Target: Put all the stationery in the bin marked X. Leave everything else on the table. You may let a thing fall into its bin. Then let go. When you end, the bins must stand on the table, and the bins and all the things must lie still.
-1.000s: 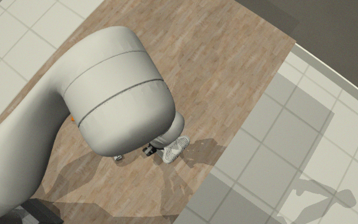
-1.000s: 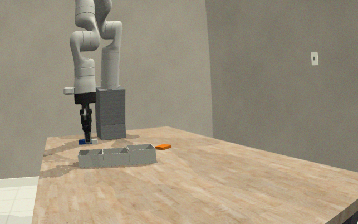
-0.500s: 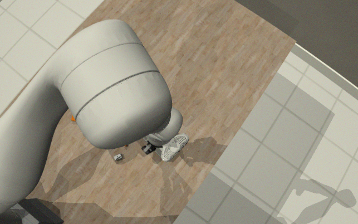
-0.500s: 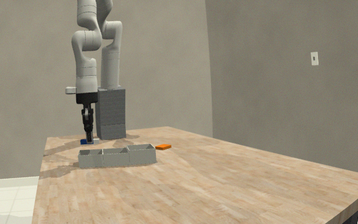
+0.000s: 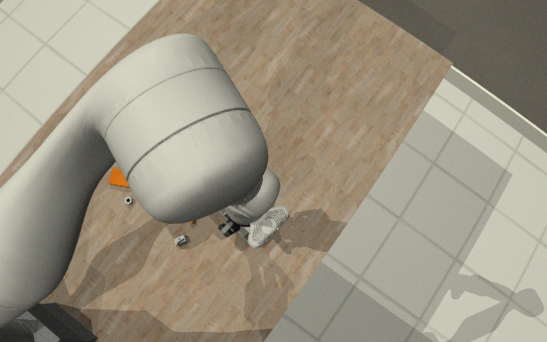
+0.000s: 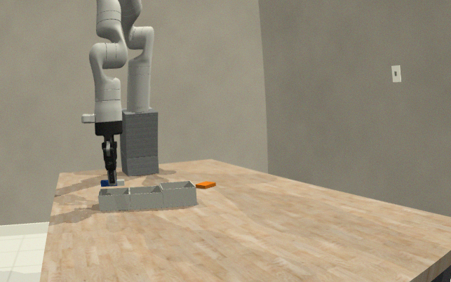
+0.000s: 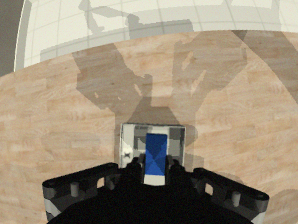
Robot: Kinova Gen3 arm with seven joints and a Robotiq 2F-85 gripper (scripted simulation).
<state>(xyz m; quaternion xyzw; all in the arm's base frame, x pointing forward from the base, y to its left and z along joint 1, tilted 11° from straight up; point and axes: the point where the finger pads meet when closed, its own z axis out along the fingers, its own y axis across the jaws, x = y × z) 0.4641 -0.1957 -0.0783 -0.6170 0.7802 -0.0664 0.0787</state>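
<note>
While the black two-fingered hand point(image 6: 109, 175) points straight down, pinching a small blue-and-white rectangular eraser point(image 7: 154, 157) low over an end bin on the pale wood-grain tabletop point(image 6: 255, 224), a row of three open grey box bins point(image 6: 147, 198) stands just beneath it in the exterior view. Beyond the row's right end lies a flat orange rectangular block point(image 6: 205, 184). From above, the bulky white arm hides much; a small grey nut point(image 5: 128, 200) and a small grey clip-like piece point(image 5: 180, 240) lie scattered nearby.
</note>
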